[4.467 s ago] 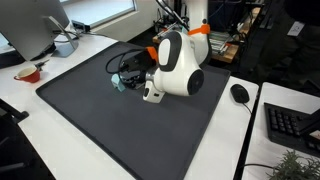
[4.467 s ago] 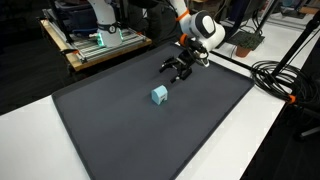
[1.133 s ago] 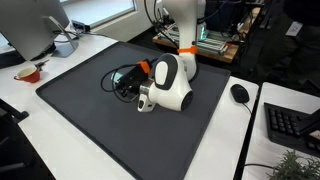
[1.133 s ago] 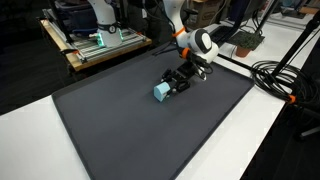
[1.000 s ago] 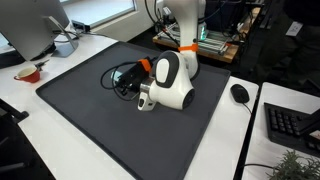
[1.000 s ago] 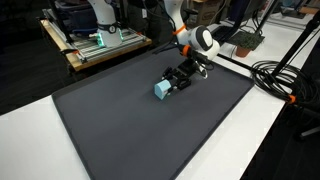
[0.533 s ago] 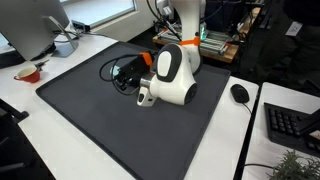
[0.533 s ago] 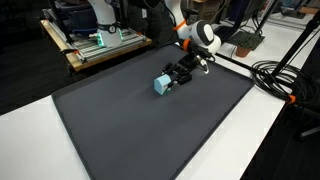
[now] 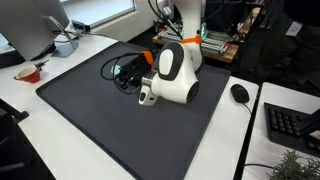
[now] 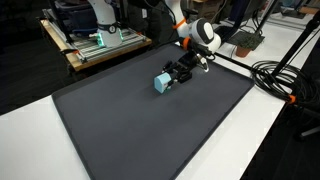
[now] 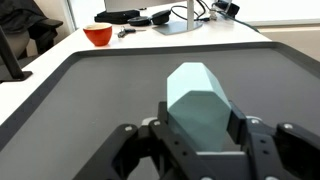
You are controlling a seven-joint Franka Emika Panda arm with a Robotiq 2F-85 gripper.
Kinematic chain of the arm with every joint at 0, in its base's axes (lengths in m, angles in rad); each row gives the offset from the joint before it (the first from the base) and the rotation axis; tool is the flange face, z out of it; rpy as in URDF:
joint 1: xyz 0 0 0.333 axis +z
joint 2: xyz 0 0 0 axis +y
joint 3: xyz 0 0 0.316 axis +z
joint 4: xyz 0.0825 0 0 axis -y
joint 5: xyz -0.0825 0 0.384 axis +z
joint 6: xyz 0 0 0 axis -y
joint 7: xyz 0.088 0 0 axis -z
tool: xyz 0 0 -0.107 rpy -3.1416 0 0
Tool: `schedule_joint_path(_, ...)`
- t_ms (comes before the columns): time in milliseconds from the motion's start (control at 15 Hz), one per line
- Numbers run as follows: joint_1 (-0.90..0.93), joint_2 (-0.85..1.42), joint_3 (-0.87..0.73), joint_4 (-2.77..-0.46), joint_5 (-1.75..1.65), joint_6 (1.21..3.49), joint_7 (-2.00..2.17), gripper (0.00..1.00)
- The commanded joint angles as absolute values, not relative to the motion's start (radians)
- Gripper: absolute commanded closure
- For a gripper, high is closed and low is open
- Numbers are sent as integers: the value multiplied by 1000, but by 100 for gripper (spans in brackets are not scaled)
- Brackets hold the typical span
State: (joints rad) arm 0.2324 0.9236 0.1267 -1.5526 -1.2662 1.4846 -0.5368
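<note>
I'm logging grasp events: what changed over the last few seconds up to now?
The gripper came down to the light blue block, which had lain free on the dark mat, closed on it and raised it a little. The red mug and the mouse stayed where they were.

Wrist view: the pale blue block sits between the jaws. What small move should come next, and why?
Probably a short straight lift. The pale blue block fills the gap between the jaws of the gripper, so the grasp looks settled. In an exterior view it sits low over the black mat, so height first would likely avoid dragging.
</note>
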Motion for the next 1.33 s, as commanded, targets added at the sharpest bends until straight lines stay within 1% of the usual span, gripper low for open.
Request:
schedule_joint_path(0, 229, 927, 133, -1549, -1269, 1480, -536, 44)
schedule_joint_path(1200, 229, 927, 133, -1550, -1269, 1480, -536, 44)
schedule_joint_path(1267, 229, 927, 133, -1550, -1269, 1480, -536, 69)
